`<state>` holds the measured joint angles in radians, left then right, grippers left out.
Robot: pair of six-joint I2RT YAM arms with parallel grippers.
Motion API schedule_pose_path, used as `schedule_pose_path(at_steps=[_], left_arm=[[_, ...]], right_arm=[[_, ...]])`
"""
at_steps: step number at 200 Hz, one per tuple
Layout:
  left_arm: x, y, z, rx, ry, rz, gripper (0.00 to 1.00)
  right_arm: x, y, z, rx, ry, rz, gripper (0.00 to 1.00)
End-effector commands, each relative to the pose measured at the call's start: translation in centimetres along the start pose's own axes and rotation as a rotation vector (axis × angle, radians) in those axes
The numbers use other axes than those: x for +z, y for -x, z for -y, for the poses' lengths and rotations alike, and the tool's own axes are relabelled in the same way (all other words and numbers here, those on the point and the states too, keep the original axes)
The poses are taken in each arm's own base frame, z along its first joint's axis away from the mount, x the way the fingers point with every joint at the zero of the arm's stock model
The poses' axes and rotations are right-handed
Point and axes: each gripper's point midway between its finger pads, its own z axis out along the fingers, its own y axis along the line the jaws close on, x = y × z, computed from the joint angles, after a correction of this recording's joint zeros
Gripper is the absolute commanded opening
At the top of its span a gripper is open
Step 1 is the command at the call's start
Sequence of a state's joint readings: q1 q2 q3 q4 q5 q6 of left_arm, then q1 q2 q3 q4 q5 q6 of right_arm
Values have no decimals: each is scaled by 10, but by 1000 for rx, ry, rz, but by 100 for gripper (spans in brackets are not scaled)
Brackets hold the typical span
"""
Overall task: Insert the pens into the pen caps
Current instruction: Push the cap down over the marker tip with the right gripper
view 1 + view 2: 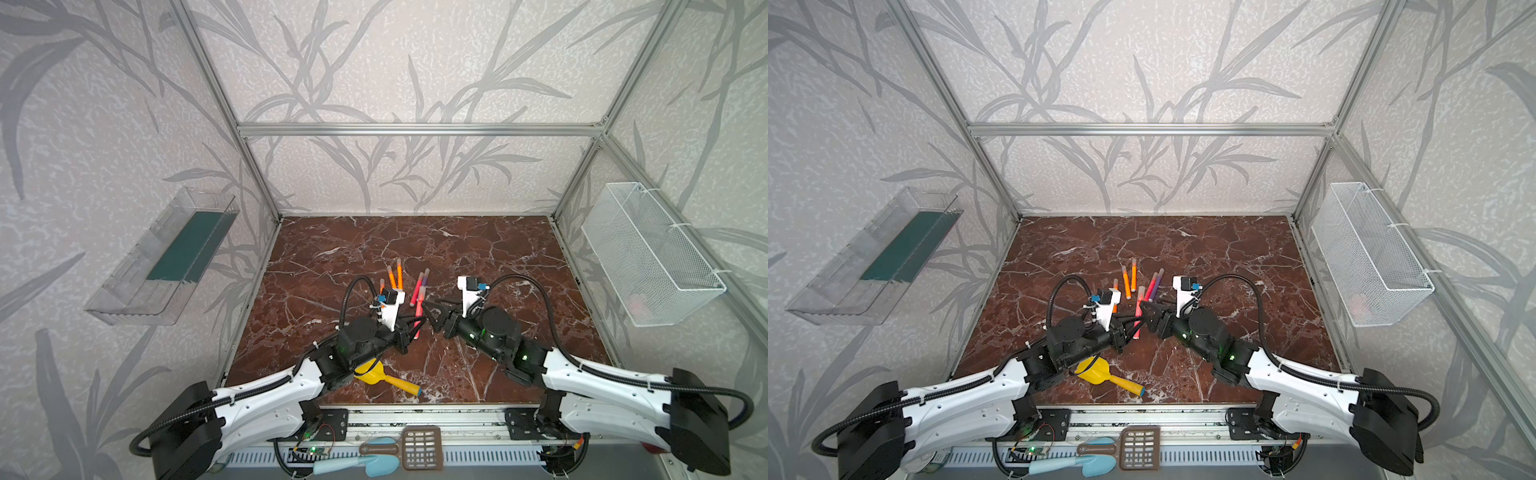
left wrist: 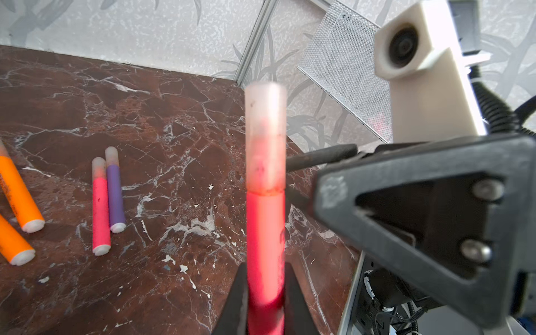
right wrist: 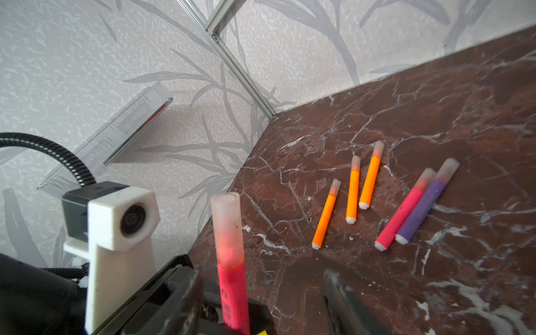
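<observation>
Pink-red pen [image 2: 265, 226], wearing its pale pen cap [image 2: 265, 136], is clamped in my left gripper [image 2: 265, 272], arm reaching well above the table toward centre. My right gripper [image 3: 261, 290] meets it, jaws apart around the pen. Five capped pens [image 3: 352, 191] lie just beyond, and the marble table [image 1: 498, 257] runs bare rightward to the frame.

A dark red-brown marble table [image 1: 415, 241] with white veins sits inside an aluminium frame [image 1: 419, 129], with pale leaf-patterned wallpaper [image 1: 374, 62] behind it. A yellow toy shovel [image 1: 374, 374] with a blue-ended handle lies near the table's front edge. A clear plastic tray [image 1: 166, 257] with a dark green bottom hangs on the left wall, and a white mesh basket [image 1: 652, 253] on the right. In front of the table lie a brown slotted scoop [image 1: 419, 448] and a pale blue spade [image 1: 361, 463].
</observation>
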<state>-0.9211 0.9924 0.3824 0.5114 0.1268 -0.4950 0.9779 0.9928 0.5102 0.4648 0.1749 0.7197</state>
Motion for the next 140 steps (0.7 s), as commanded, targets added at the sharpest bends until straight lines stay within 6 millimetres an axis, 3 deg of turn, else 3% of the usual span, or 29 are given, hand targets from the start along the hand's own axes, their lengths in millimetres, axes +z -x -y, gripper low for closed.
schedule_pose_path(at_steps=[1, 36, 72, 109, 140], left_arm=[[3, 0, 9, 68, -50, 0, 0], [7, -9, 12, 115, -72, -20, 0], [11, -14, 18, 149, -94, -40, 0], [13, -18, 16, 155, -84, -51, 0], [15, -19, 13, 160, -70, -54, 0]], right_arm=[[-16, 20, 1, -39, -11, 46, 74], [-27, 34, 3, -48, -20, 79, 83], [-8, 28, -2, -44, -21, 12, 83], [12, 20, -6, -38, -20, -44, 73], [21, 14, -9, -25, -3, -74, 49]])
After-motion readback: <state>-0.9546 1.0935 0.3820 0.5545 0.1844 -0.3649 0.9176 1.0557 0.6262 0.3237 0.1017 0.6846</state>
